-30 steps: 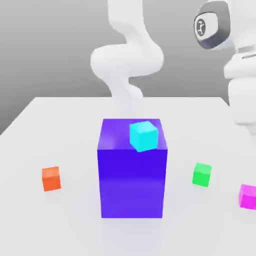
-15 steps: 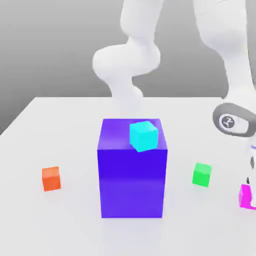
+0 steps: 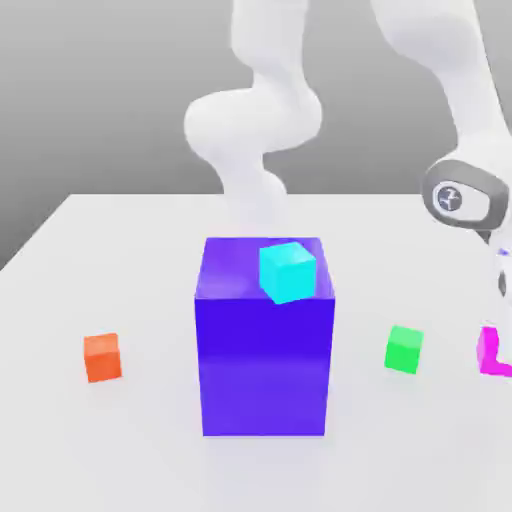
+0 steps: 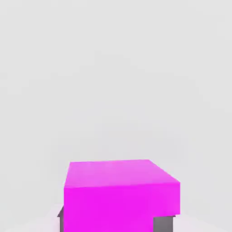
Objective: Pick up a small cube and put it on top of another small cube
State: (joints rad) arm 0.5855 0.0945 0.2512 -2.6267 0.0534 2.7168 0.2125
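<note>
one pale tabletop [image 3: 150,240], plain grey wall [image 3: 120,100] behind.

Blue-violet block [image 3: 264,365], upright on the white table [image 3: 120,250], orange cube [image 3: 102,358] apart toward the exterior view's left, green cube [image 3: 404,350] toward its right, grey backdrop [image 3: 90,100] behind.

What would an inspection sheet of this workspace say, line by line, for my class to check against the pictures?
Surface: pale, plain table
Job's things: magenta cube, in the claw; possible bases are green cube, orange cube and cyan cube
Clutter: large blue-violet block, cyan cube on top
Claw: shut on the magenta cube
Cables: nothing seen
Surroundings: grey backdrop
</note>
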